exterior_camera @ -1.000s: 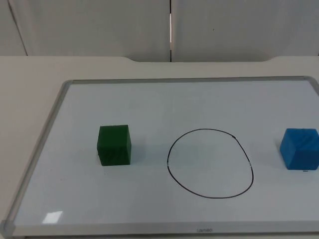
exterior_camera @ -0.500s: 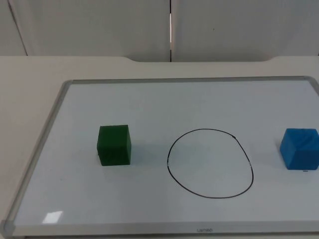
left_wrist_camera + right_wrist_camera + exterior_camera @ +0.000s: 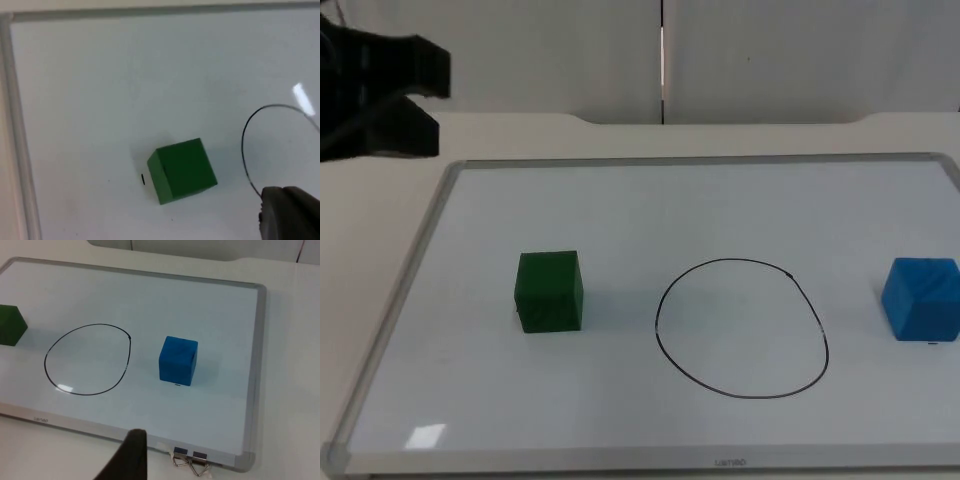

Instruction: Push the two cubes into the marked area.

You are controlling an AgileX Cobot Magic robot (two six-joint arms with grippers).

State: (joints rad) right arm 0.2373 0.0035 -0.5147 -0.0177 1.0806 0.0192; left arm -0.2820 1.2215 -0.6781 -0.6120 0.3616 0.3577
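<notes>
A green cube (image 3: 549, 290) rests on the whiteboard, left of a black hand-drawn circle (image 3: 730, 261). On the other side of the circle, near the board's right edge, sits a blue cube (image 3: 922, 298). My left gripper (image 3: 432, 97) hangs open and empty above the board's far left corner, well behind the green cube. The left wrist view looks down on the green cube (image 3: 182, 170) and part of the circle (image 3: 243, 150). My right arm waits off the board's near right corner; its fingertip (image 3: 131, 455) stands before the blue cube (image 3: 178, 360), circle (image 3: 90, 325) and green cube (image 3: 10, 325).
The whiteboard's grey frame (image 3: 408, 270) rims the working surface on the white table. A binder clip (image 3: 190, 462) sits at the frame's near right corner. The grey partition wall (image 3: 770, 50) closes off the far side.
My left gripper has come into the top view at the far left corner. Both cubes lie where they were.
</notes>
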